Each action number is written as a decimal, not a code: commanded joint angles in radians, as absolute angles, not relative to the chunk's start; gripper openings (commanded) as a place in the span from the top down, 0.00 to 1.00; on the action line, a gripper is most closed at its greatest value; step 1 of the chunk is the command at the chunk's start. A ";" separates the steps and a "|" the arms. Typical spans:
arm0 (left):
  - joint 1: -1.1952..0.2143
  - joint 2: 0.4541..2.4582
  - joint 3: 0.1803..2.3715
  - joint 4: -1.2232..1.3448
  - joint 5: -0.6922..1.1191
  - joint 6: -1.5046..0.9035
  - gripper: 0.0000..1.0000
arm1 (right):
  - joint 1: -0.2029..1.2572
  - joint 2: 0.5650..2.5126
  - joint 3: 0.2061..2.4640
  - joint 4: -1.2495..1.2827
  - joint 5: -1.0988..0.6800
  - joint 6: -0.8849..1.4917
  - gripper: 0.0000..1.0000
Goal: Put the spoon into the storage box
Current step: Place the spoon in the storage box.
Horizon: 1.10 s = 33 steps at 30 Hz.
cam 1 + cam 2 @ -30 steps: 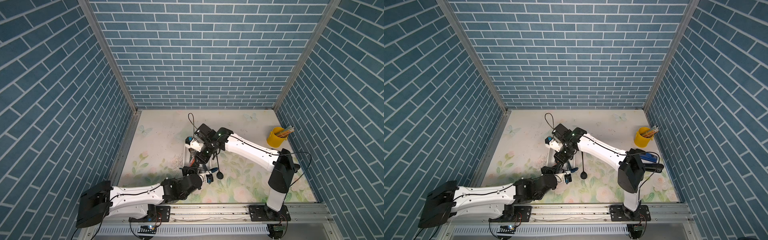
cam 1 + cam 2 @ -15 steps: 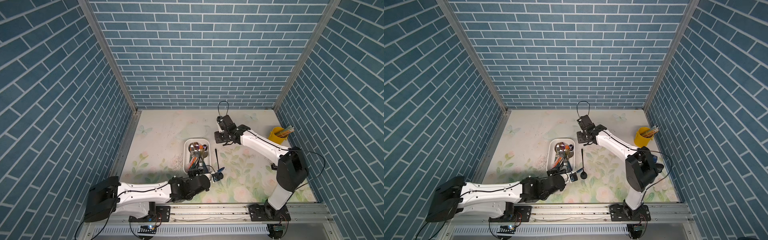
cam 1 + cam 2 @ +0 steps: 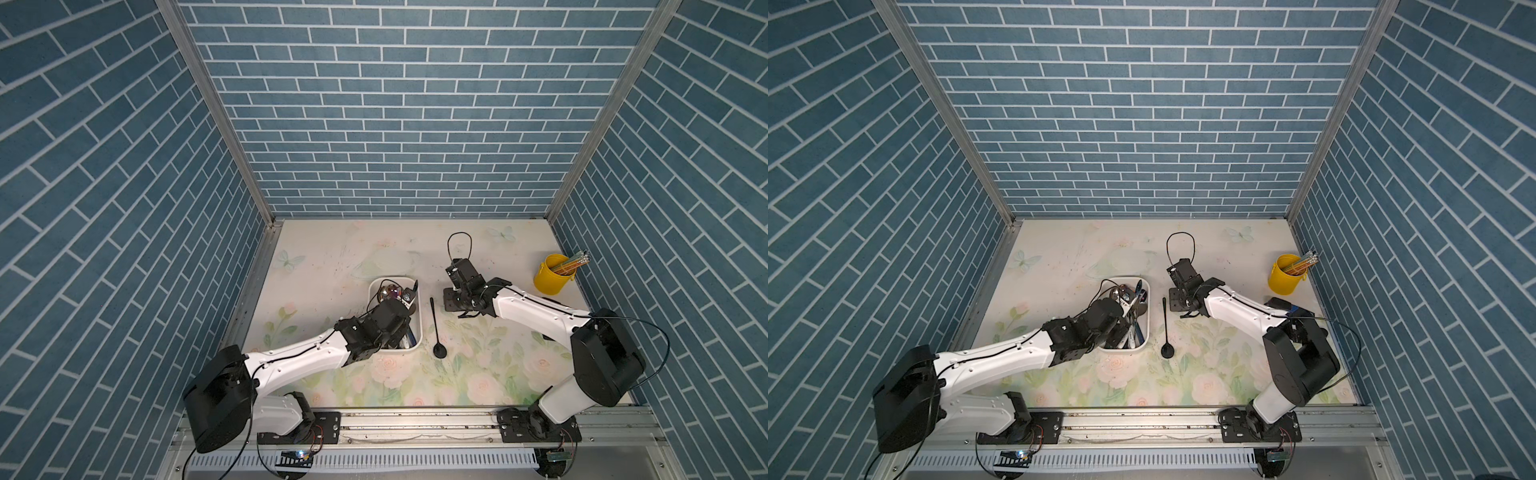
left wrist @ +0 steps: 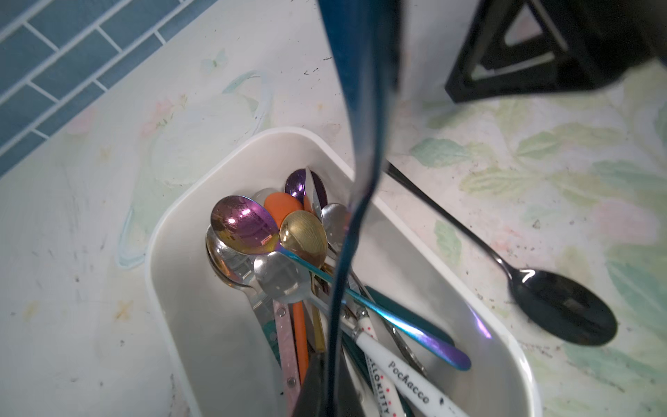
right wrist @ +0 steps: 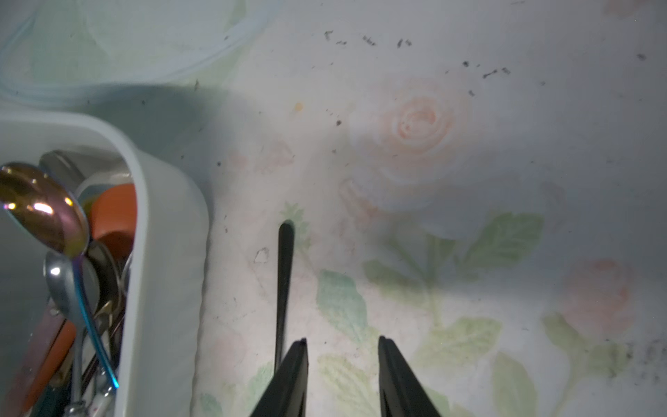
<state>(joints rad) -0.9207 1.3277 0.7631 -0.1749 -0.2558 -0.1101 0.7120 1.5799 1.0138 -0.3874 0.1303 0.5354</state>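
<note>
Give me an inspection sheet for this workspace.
Surface: floral mat, scuffed, dark specks.
Job's things: storage box holds many spoons; black spoon lies on the mat beside it.
Clutter: yellow cup of pencils by the right wall.
End effectors: left end effector shut on a blue spoon above the box; right end effector open, empty, beside the black spoon's handle.
Cables: cable loop arches over the right wrist.
Surroundings: blue brick walls; rail in front.

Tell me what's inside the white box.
Many spoons lie piled in the box: iridescent, gold, orange, silver and white-handled ones. The left gripper, shut on a blue spoon, covers part of the pile, and whatever lies underneath is hidden.
</note>
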 commanded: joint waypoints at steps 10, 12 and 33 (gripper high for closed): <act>-0.756 1.479 0.775 -0.181 0.026 -0.355 1.00 | 0.841 1.688 1.016 -0.421 0.115 0.594 0.64; -0.740 1.504 0.782 -0.188 0.045 -0.370 1.00 | 0.842 1.700 1.011 -0.428 0.106 0.597 0.64; -0.655 1.544 0.810 -0.262 0.149 -0.410 0.84 | 0.842 1.778 1.001 -0.453 0.076 0.545 0.67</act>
